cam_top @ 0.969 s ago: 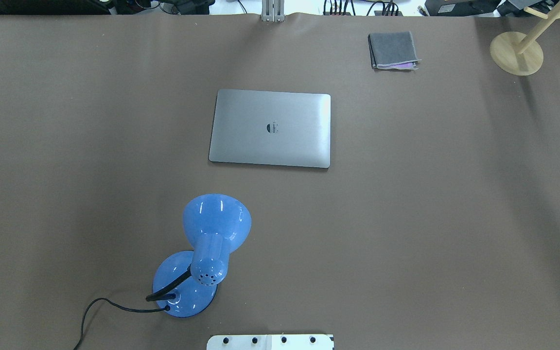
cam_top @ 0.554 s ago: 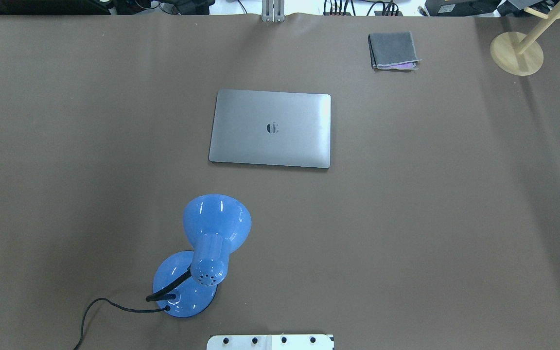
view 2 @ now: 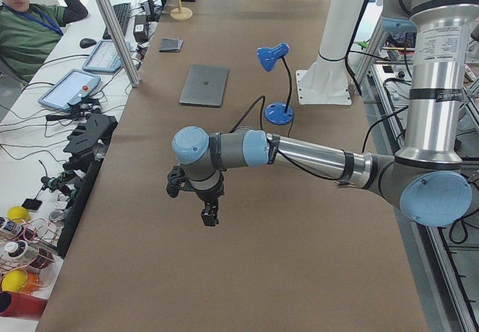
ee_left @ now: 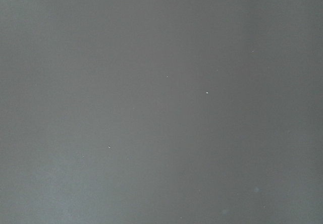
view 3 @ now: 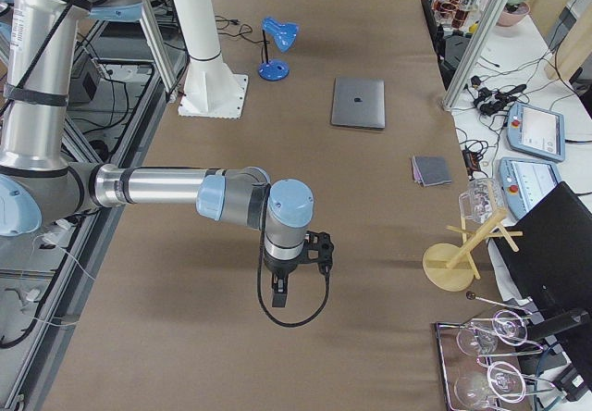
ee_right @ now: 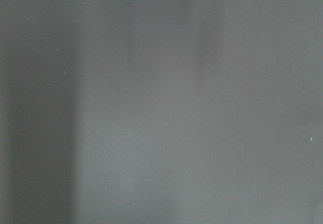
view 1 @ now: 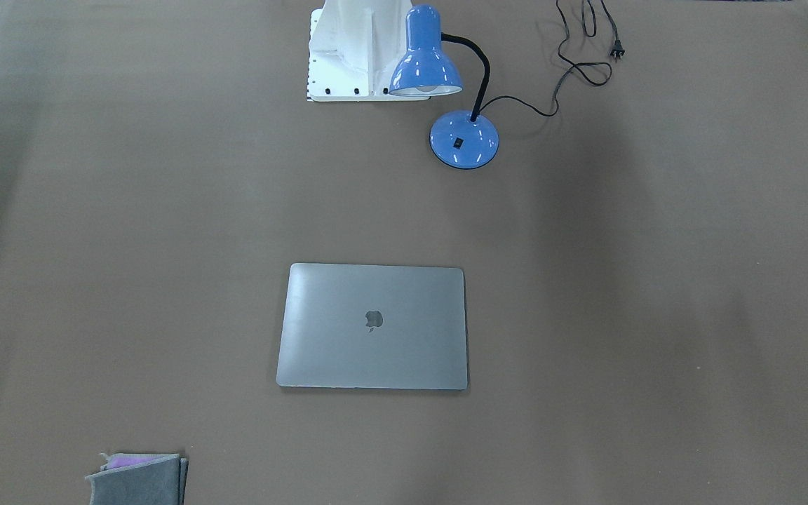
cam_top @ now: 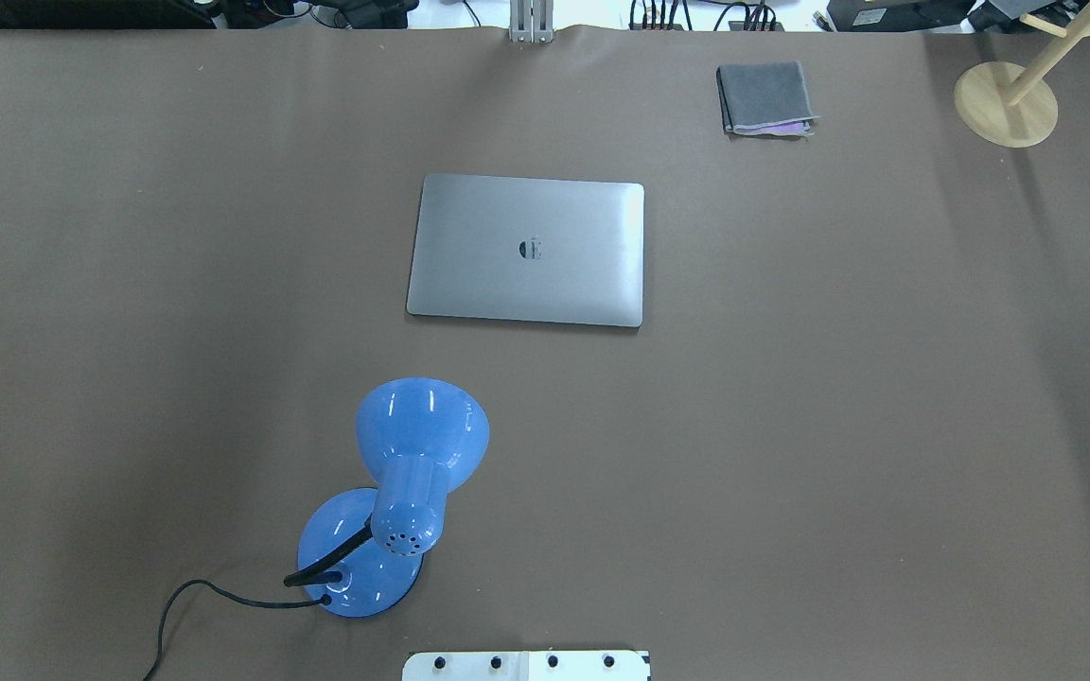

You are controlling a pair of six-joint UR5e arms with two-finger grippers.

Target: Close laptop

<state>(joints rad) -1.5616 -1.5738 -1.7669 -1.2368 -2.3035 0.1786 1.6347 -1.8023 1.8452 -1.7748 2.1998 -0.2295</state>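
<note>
The left gripper [view 2: 209,217] is hanging fingers-down over bare table [cam_top: 838,426] out toward the robot's left end, and the right gripper [view 3: 279,292] is doing likewise toward the right end. Both are showing only in the side views, so I cannot tell how far either is parted; neither appears to be carrying anything. The laptop [cam_top: 526,250] is lying mid-table, well apart from both, its long axis running left to right. Its lid is already lying flat, logo up, so the closing looks done. Neither arm is sitting clearly nearer; the lamp [cam_top: 417,454] is standing on the left arm's side.
</note>
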